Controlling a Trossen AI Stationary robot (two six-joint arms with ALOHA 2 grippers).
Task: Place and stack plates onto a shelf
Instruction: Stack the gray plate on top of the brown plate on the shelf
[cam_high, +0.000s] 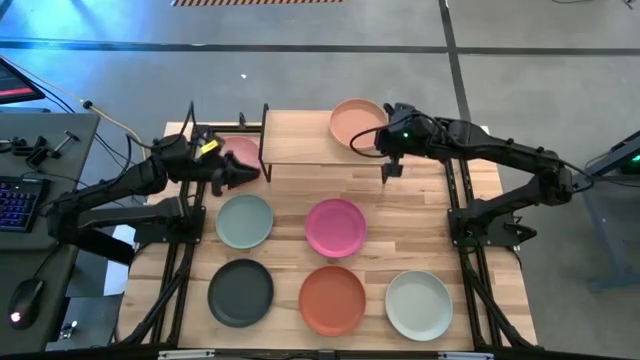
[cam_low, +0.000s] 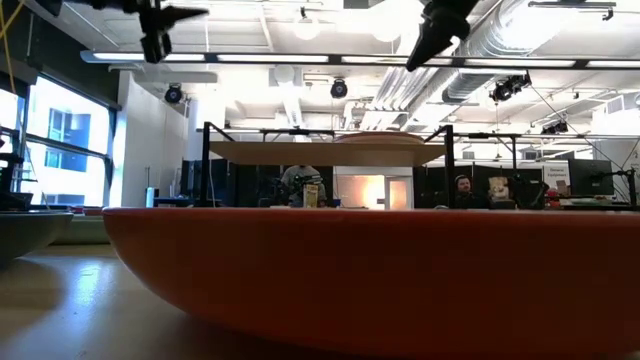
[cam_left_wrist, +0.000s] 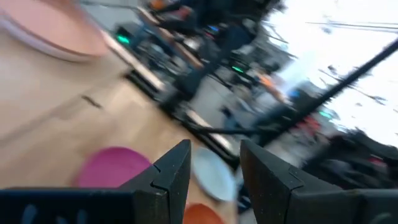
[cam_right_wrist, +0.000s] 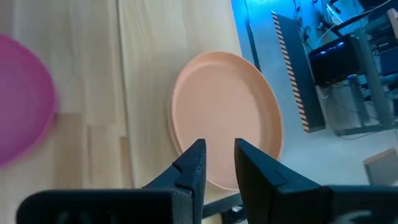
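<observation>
Hovering empty with fingers parted, the right gripper (cam_high: 387, 171) hangs at 5 o'clock of the peach plate (cam_high: 356, 121) on the shelf (cam_high: 300, 150). Left gripper (cam_high: 243, 172), open, holds nothing beside the pink plate (cam_high: 240, 150).

No text, label, brand, number or sign is legible on the plates, the shelf or the arms; a white sign with dark lettering shows in the room behind.
</observation>
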